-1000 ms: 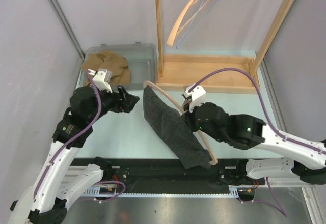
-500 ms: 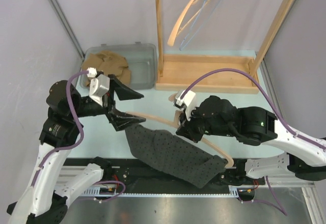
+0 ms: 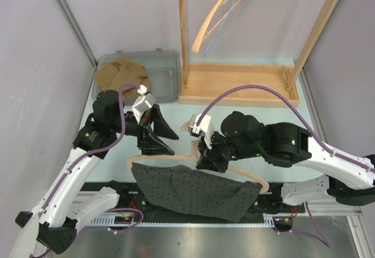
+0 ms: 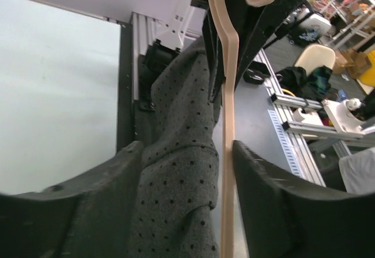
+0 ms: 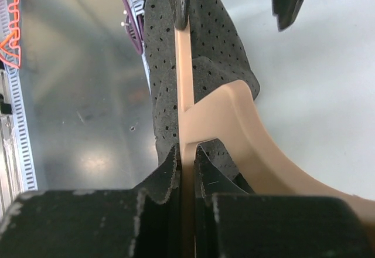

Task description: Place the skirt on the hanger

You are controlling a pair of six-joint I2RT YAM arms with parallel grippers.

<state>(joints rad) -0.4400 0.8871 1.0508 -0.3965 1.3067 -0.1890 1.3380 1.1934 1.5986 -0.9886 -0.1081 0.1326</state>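
The beige hanger (image 3: 176, 162) lies level along the near edge, with the grey dotted skirt (image 3: 193, 190) draped below it. My right gripper (image 3: 206, 154) is shut on the hanger's middle; in the right wrist view its jaws (image 5: 187, 158) pinch the hanger's thin bar (image 5: 221, 117), with the skirt (image 5: 170, 53) beyond. My left gripper (image 3: 167, 142) is open at the hanger's left part. In the left wrist view it (image 4: 187, 146) straddles the skirt (image 4: 176, 176) and the hanger (image 4: 227, 123). The cloth touches the left finger, and a thin gap shows beside the bar.
A clear bin (image 3: 167, 70) holding a brown garment (image 3: 123, 73) sits at the back left. A wooden rack (image 3: 234, 85) stands behind, with more hangers (image 3: 225, 14) on its rail. The black base rail (image 3: 176, 211) runs under the skirt.
The right gripper has swung the hanger and skirt from a diagonal to lie level near the front edge. The left gripper has moved to the hanger's left part, and its jaws have narrowed.
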